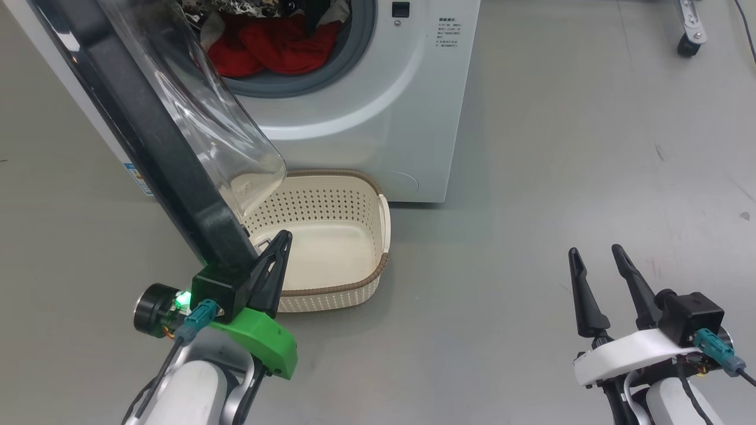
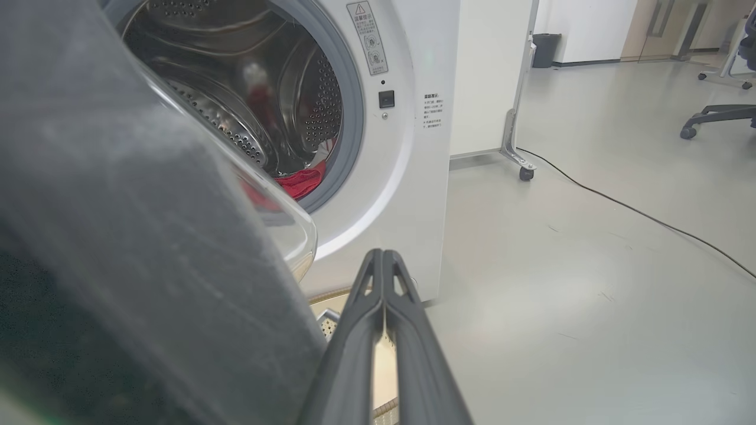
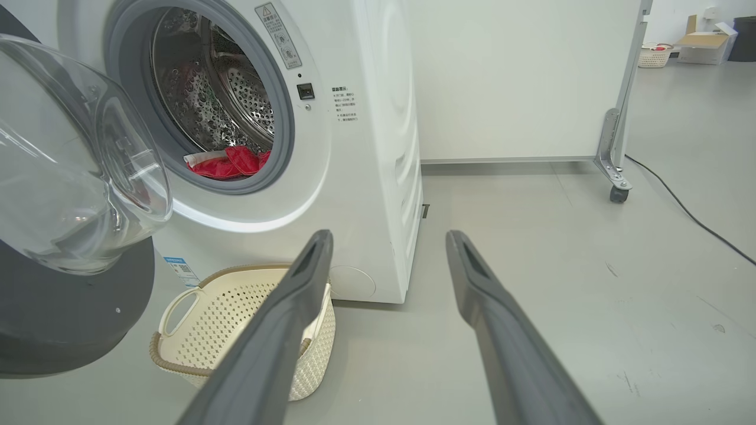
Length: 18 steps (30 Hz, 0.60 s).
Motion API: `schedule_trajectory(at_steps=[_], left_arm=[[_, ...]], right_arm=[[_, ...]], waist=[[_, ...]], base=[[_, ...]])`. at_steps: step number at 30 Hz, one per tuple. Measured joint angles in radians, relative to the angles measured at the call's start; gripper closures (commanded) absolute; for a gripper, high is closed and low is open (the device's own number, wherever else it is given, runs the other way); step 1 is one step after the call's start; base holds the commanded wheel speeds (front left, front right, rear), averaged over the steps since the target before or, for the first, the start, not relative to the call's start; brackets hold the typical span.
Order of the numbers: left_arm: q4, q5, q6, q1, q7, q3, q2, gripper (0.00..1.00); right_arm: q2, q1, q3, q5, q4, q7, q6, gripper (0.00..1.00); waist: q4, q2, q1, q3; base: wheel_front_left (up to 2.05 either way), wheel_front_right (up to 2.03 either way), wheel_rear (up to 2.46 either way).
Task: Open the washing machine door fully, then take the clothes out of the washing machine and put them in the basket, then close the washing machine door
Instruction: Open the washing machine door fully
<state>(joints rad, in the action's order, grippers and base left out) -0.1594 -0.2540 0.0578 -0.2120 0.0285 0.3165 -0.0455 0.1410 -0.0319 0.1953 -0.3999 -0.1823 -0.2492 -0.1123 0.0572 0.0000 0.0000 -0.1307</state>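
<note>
The left claw (image 1: 282, 241) sits low and left of centre in the head view. Its two dark fingers are pressed together with nothing between them, tips pointing up along the inner side of the washing machine door (image 1: 147, 130). It lies just beside the door's black lower edge; whether it touches cannot be told. The door stands swung out, running from the upper left corner down to this claw. Its glass bowl (image 1: 236, 147) bulges toward the washing machine (image 1: 384, 106) and, in the head view, covers the upper left corner of the basket (image 1: 348, 289). The basket stands on the floor (image 1: 531, 177) close before the machine's front, just right of the left claw. The clothes (image 1: 277, 47) lie red in the drum mouth at the top of the frame, well apart from both claws. The right claw (image 1: 595, 251) hovers at the lower right, fingers spread wide and holding nothing, over bare grey floor. Right of the machine and basket the floor lies open, and a cable (image 3: 679, 200) crosses it near the right wrist view's right edge.
</note>
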Motion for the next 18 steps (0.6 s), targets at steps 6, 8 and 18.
schedule_trajectory(at_steps=[6, 8, 18], left_arm=[[-0.022, -0.006, 0.0, -0.004, 0.01, 0.008, 0.004, 1.0], [-0.028, -0.009, 0.0, -0.004, 0.018, 0.009, 0.005, 1.0], [-0.059, -0.021, 0.0, -0.005, 0.035, 0.015, 0.009, 1.0]], right_arm=[[0.0, 0.001, -0.016, 0.005, -0.001, 0.0, -0.001, 0.0], [0.0, 0.001, -0.017, 0.005, -0.002, 0.0, -0.001, 0.0], [0.0, 0.003, -0.02, 0.008, -0.004, 0.0, -0.001, 0.0]], waist=[[0.022, 0.0, 0.0, 0.004], [0.031, 0.0, 0.0, 0.007], [0.086, 0.0, 0.0, 0.021]], base=[[0.0, 0.0, 0.0], [0.0, 0.0, 0.0], [0.0, 0.0, 0.0]])
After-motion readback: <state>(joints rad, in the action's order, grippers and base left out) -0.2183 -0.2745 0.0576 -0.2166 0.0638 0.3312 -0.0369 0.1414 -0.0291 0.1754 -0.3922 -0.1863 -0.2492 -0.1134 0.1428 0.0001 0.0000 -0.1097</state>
